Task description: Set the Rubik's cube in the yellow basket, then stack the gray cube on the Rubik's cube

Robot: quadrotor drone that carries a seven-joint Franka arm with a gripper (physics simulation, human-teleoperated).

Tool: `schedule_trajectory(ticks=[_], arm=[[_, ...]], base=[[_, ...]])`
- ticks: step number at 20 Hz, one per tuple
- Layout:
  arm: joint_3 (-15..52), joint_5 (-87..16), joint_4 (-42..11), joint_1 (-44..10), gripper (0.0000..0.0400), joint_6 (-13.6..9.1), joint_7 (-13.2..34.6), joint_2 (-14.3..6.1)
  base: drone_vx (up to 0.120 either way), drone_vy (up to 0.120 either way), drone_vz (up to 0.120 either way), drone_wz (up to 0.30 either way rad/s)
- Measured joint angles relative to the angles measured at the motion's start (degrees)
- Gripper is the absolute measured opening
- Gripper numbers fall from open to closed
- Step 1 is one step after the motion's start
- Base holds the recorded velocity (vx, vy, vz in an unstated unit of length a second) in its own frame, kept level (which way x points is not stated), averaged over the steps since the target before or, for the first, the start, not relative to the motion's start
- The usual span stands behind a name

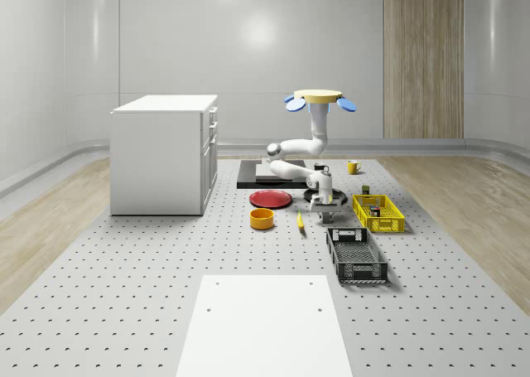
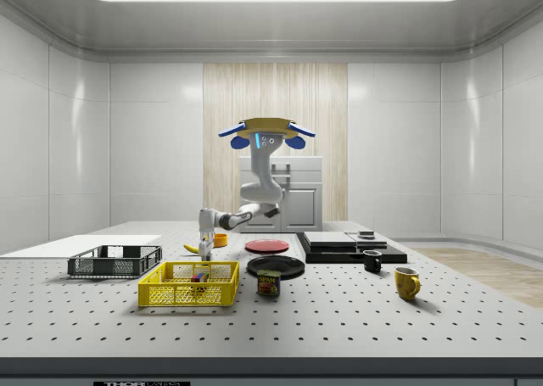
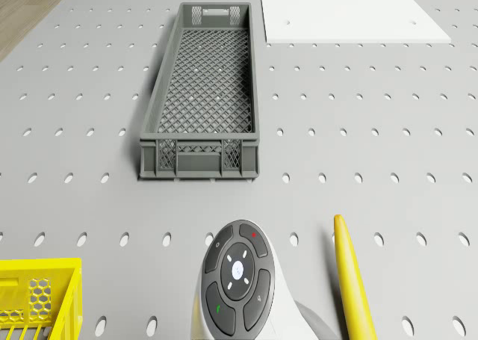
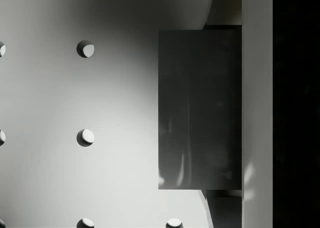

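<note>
The claw (image 1: 323,213) hung low over the perforated table (image 1: 124,311), with the arm bent down from the drone (image 1: 320,97), which hovered above and a little behind it. I could not tell whether the claw was wide, narrow or holding anything. Right at it, in the wrist view, sat the gray cube (image 4: 200,107), flat on the table. It looked a plain, hard-edged block with a slight sheen. I judged it light and stiff but perhaps slippery, so best taken squarely across two opposite flat faces, near the middle.

Just beside the claw on one side lay a banana (image 1: 300,221). On the other side stood the yellow basket (image 1: 389,228), and the Rubik's cube (image 2: 200,276) lay inside it, so the first half of the job looked done. The Rubik's cube's flat top should bear the block, if it were set down level.

A little farther from the claw were a gray mesh crate (image 3: 198,142), an orange bowl (image 1: 262,219) and a red plate (image 1: 271,199). Well beyond stood a white cabinet (image 1: 161,153). Around it all were pale glossy walls, one wood panel (image 1: 422,58) and a wooden floor.
</note>
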Motion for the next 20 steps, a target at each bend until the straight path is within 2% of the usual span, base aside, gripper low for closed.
schedule_trajectory(ticks=[8, 13, 20], arm=[[0.0, -0.1, -0.1, 0.3, 0.0253, -0.5, -0.2, 0.4], [2.1, 1.7, -1.4, 1.0, 0.0251, -1.9, -0.2, 0.4], [5.1, 4.5, -3.0, 1.6, 0.0250, -3.6, -0.1, 0.4]], base=[[0.000, 0.000, 0.000, 0.000], [0.000, 0.000, 0.008, 0.000], [0.000, 0.000, 0.120, 0.000]])
